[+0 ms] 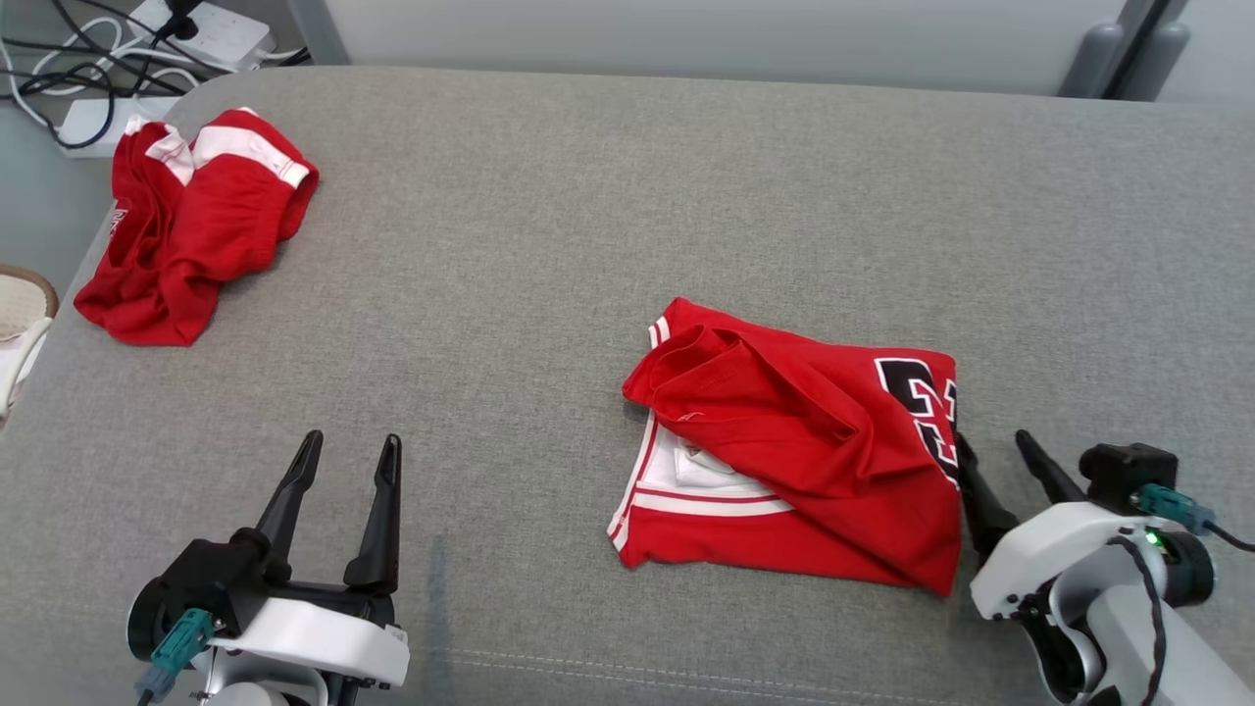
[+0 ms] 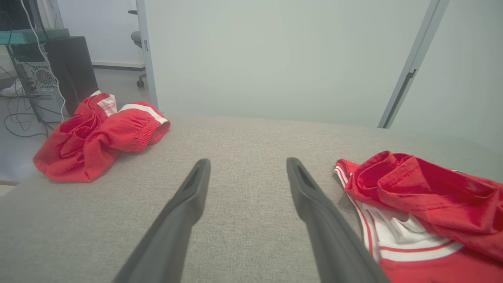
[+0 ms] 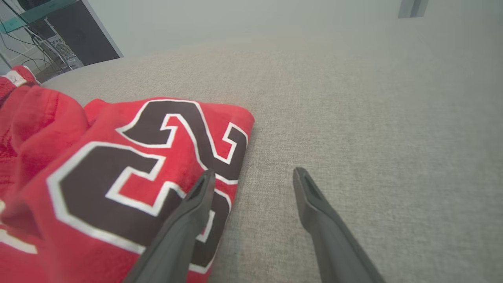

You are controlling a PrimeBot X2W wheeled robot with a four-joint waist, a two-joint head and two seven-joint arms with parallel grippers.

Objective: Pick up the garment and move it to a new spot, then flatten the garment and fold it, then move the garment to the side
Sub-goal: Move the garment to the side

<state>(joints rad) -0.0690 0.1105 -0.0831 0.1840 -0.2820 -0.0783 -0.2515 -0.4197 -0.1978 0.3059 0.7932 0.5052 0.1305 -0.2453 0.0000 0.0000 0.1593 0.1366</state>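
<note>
The garment [image 1: 794, 441] is a red jersey with white trim and a black number, lying folded on the grey cushioned surface [image 1: 588, 196], right of centre. My right gripper [image 1: 991, 439] stands open at the jersey's right edge. In the right wrist view one finger [image 3: 188, 220] overlaps the numbered part of the jersey [image 3: 98, 177] and the other is over bare fabric; the gripper [image 3: 255, 171] holds nothing. My left gripper [image 1: 353, 439] is open at the lower left, well apart from the jersey [image 2: 424, 196]. In the left wrist view the gripper [image 2: 248, 161] has only grey surface between its fingers.
Crumpled red shorts [image 1: 196, 226] with white bands lie at the far left corner of the surface, also seen as the shorts [image 2: 98, 137] in the left wrist view. Power strips and cables [image 1: 196, 29] lie on the floor beyond. A computer tower [image 2: 43, 86] stands behind.
</note>
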